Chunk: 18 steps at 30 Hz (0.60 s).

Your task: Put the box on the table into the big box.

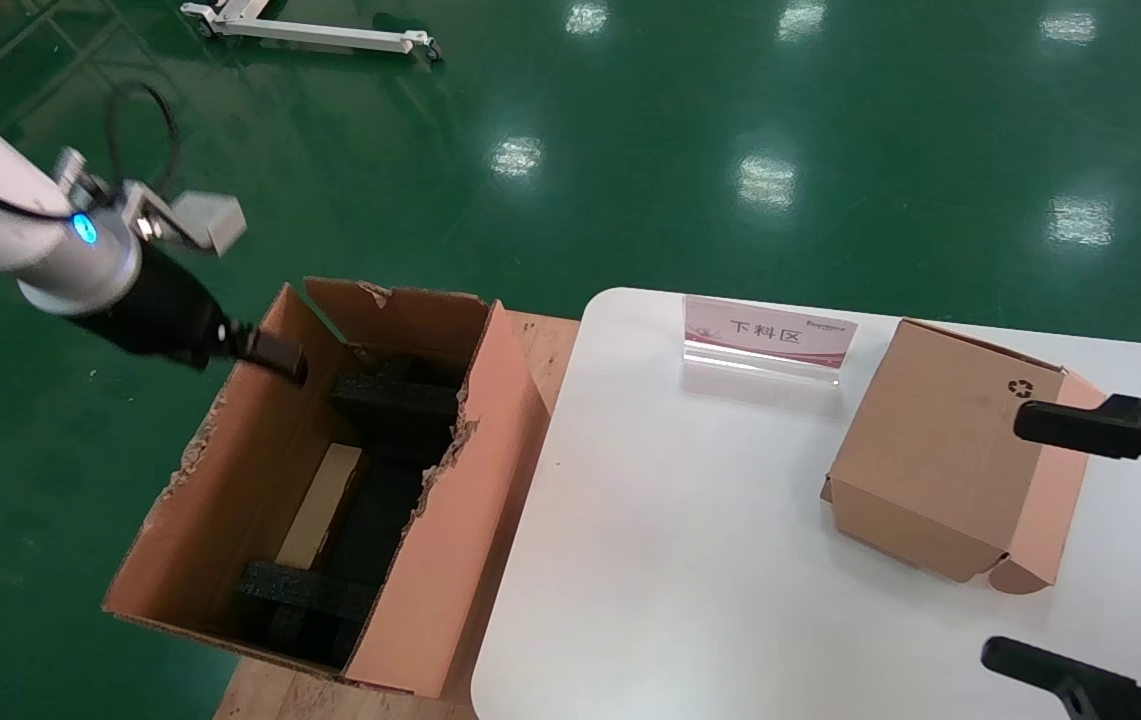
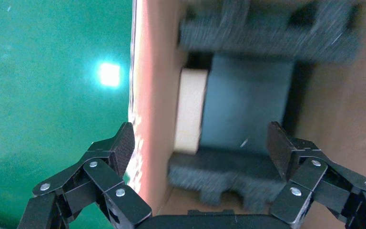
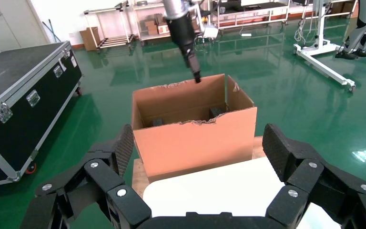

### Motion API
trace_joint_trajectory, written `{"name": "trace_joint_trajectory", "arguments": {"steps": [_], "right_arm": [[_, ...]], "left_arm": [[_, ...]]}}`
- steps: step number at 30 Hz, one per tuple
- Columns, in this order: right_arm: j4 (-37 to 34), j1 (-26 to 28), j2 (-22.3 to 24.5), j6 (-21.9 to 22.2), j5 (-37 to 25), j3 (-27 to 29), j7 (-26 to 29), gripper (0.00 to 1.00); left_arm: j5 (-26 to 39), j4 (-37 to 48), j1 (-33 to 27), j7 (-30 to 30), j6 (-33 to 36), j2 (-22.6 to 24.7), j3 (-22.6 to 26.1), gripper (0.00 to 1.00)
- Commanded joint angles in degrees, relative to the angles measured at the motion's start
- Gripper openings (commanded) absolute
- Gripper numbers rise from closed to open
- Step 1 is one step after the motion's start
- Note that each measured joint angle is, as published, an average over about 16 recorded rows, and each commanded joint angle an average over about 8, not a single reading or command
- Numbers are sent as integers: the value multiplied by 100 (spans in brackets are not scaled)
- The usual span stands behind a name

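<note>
You are in a workshop or robot lab: glossy green floor (image 1: 630, 150), a black flight case (image 3: 19, 90), wheeled metal racks (image 3: 109, 28) and equipment stands (image 3: 324, 52) around you.

We are reading three Chinese characters, 下料区, in dark print on the white face of a small sign (image 1: 768, 338) that is standing on the table (image 1: 690, 560). The sign is carrying a pink band along its bottom edge and a small logo at its upper right corner, but the logo's letters are too small for us to make out. We are also seeing a black recycling symbol printed near the far corner of the top of the cube-like cardboard box (image 1: 940, 440) sitting on the table beside the sign.
</note>
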Motion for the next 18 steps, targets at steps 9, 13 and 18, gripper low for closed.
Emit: {"name": "trace_joint_trajectory", "arguments": {"steps": [9,13,18], "right_arm": [[0,0,0,0,0,0,0,100],[0,0,0,0,0,0,0,100],[0,0,0,0,0,0,0,100]], "left_arm": [[-692,-46,-373,607,-309,-575,-795,100],[-1161,-112,-399,999,-346,-838,-1165,100],[-1740,-197,-369,1481,-337,-1144,-1569,100]]}}
